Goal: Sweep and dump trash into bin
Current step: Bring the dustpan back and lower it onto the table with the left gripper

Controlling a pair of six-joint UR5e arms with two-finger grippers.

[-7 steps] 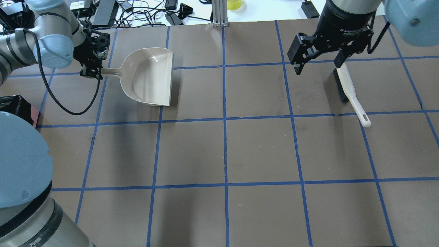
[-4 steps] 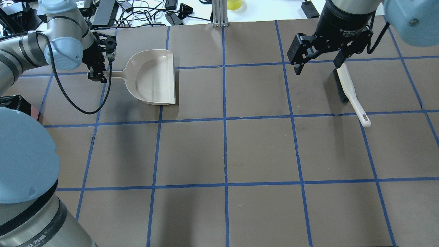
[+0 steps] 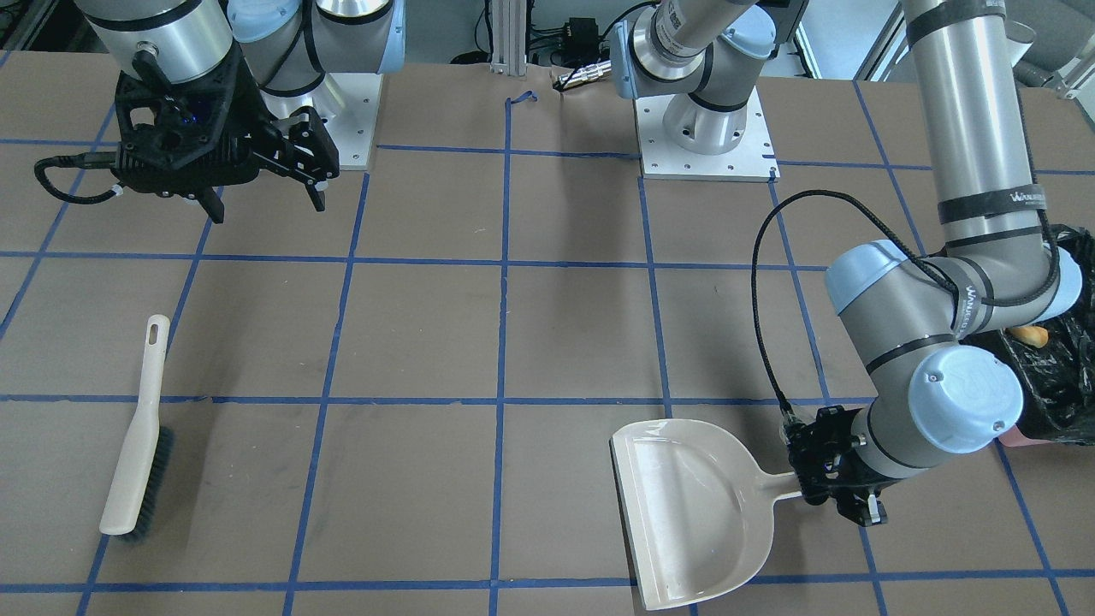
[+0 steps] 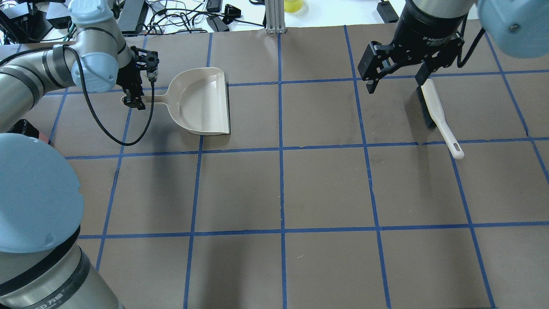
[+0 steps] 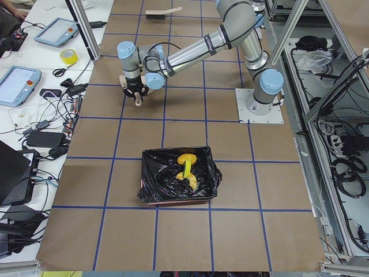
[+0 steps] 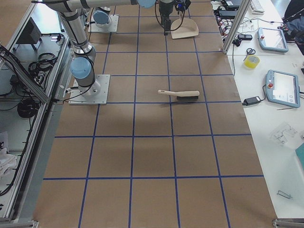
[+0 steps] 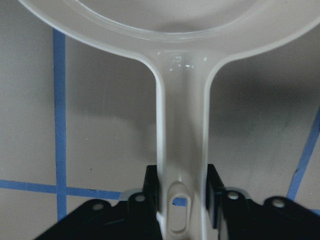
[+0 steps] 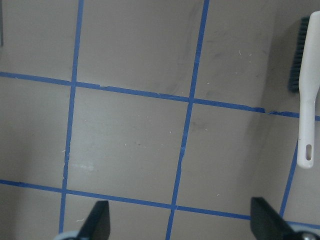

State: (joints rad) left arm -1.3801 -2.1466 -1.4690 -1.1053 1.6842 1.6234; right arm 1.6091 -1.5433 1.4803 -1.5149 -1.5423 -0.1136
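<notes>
My left gripper (image 4: pixel 136 97) is shut on the handle of the beige dustpan (image 4: pixel 199 103), which is level and empty just above the far left of the table. The left wrist view shows the handle (image 7: pixel 181 150) clamped between the fingers (image 7: pixel 152 192). The bin (image 5: pixel 151 176), lined with a black bag, stands on the table's left part. Yellow trash (image 5: pixel 187 167) lies inside it, and a golden-brown piece (image 3: pixel 1026 335) shows at its edge. My right gripper (image 4: pixel 396 82) hangs open and holds nothing, just left of the white brush (image 4: pixel 435 111) lying on the table.
Cables, power bricks and a yellow tape roll (image 4: pixel 294 5) lie on the white bench beyond the table's far edge. An aluminium post (image 4: pixel 274 17) stands at that edge. The arm bases (image 3: pixel 706 137) are bolted on the robot's side.
My left arm carried the dustpan slightly to the right and lowered it a little. The right gripper and the brush stayed where they were.
</notes>
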